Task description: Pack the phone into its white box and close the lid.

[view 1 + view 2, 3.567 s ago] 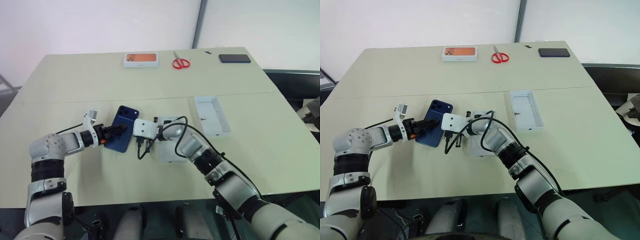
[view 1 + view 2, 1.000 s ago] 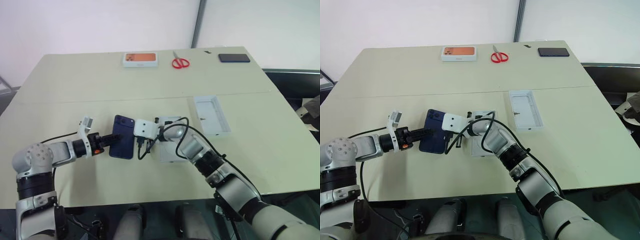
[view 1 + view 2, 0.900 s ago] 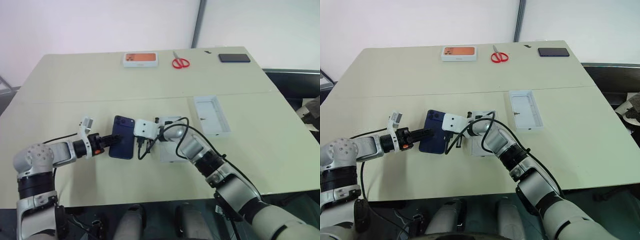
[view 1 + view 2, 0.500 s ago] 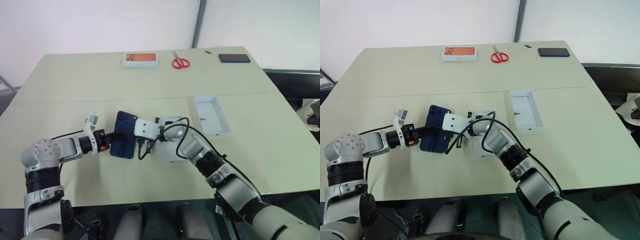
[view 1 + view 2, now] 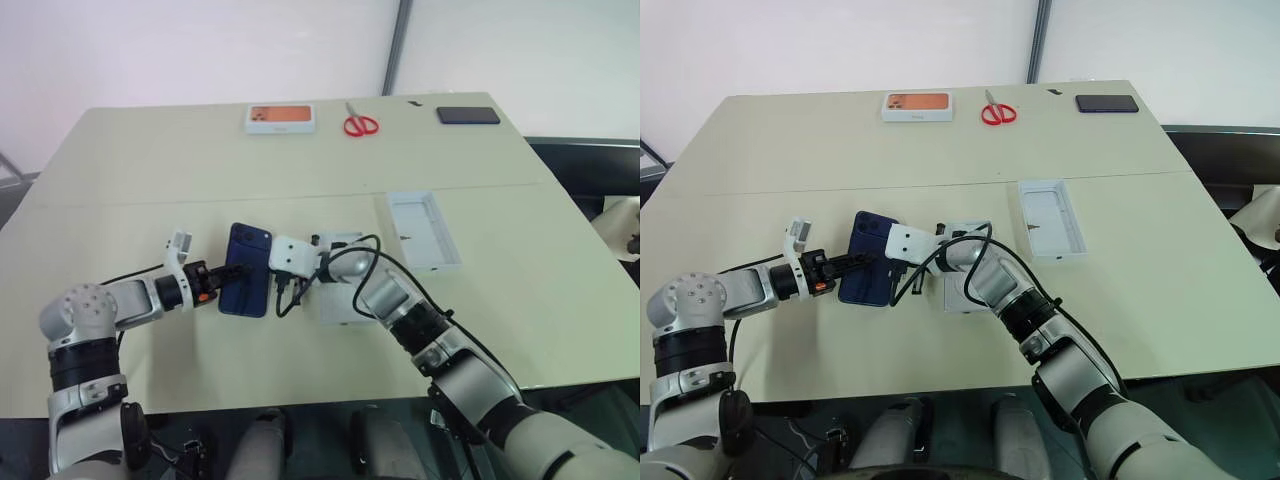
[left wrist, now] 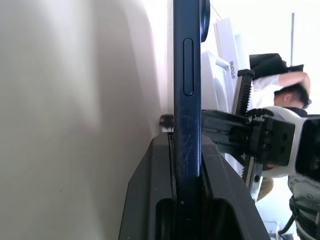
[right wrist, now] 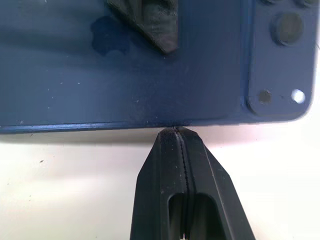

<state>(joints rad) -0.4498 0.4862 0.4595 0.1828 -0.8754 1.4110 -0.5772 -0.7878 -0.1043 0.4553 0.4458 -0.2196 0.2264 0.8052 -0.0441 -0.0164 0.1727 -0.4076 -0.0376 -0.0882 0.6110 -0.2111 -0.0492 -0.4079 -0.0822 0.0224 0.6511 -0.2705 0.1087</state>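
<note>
The dark blue phone [image 5: 247,283] lies back up at the middle of the table, its camera cluster at the far end. My left gripper [image 5: 222,279] is shut on the phone's left long edge; in the left wrist view that edge [image 6: 187,100] sits clamped between the two fingers. My right gripper [image 7: 176,131] is shut, its tips against the phone's right long edge. The white box [image 5: 341,297] sits just right of the phone, partly hidden under my right arm. The lid [image 5: 425,232] lies open side up further right.
Along the table's far edge lie a white box with an orange picture [image 5: 282,119], red scissors [image 5: 362,125] and a black phone [image 5: 469,116]. A person [image 6: 280,85] shows beyond the table in the left wrist view.
My left gripper has closed on the phone's left edge, and that edge has tipped up a little. My right gripper has stayed shut against the other edge.
</note>
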